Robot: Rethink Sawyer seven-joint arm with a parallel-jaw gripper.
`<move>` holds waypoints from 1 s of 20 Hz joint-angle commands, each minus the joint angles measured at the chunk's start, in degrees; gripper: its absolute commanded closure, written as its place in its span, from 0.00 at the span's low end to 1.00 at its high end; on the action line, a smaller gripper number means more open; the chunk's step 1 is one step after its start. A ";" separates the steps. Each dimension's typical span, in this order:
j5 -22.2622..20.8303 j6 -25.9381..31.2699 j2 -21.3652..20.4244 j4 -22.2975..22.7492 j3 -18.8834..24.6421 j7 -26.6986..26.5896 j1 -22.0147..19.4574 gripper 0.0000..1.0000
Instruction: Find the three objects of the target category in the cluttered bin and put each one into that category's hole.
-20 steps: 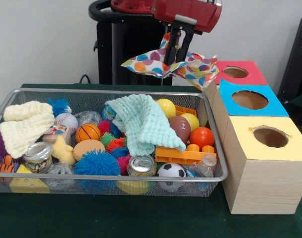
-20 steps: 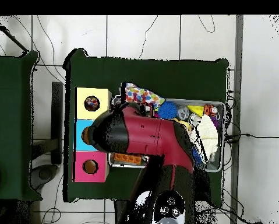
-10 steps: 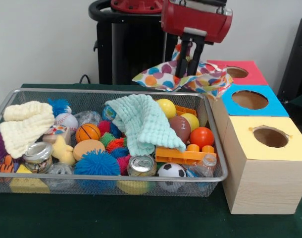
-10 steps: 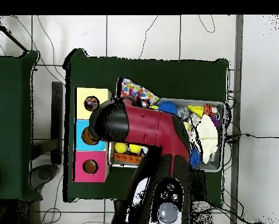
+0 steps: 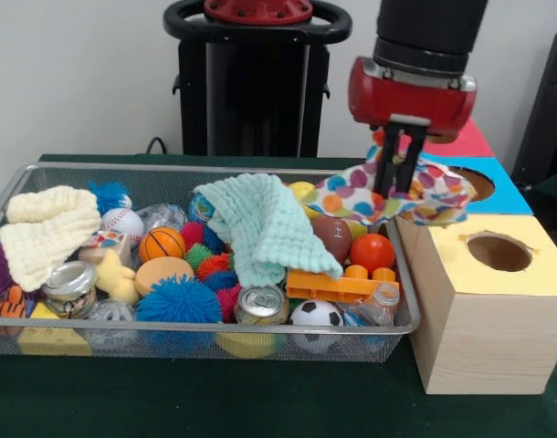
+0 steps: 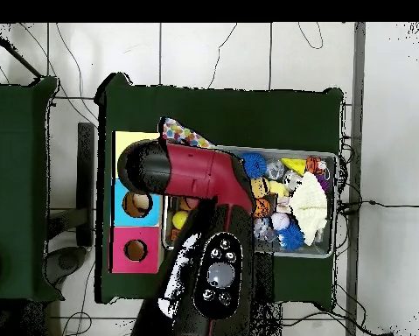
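My gripper [image 5: 398, 185] hangs shut on a polka-dot cloth [image 5: 356, 196], pinching it at its middle. The cloth droops over the right end of the wire bin [image 5: 196, 344] and the near corner of the blue-topped box [image 5: 502, 194]. The yellow-topped box [image 5: 475, 274] with its round hole sits just right of and below the cloth. The red-topped box [image 5: 475, 141] is behind, partly hidden by the arm. In the overhead view the arm [image 6: 191, 175] covers the yellow box, and a strip of the cloth [image 6: 182, 134] shows beyond it.
The bin holds a mint cloth [image 5: 265, 224], a cream cloth [image 5: 43, 228], several balls, cans, spiky toys and an orange plastic piece [image 5: 338, 287]. The blue hole [image 6: 139, 203] and red box's hole [image 6: 135, 250] show beside the arm.
The gripper has carried the polka-dot cloth rightward and nearer to the front camera, from higher above the bin to over the bin's right end beside the yellow box.
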 commanded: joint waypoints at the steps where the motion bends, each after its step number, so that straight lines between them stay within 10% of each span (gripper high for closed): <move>1: 4.90 12.70 8.97 -11.41 -0.01 23.06 3.01 1.00; 20: 4.67 16.39 17.71 -20.38 -1.67 30.72 6.67 1.00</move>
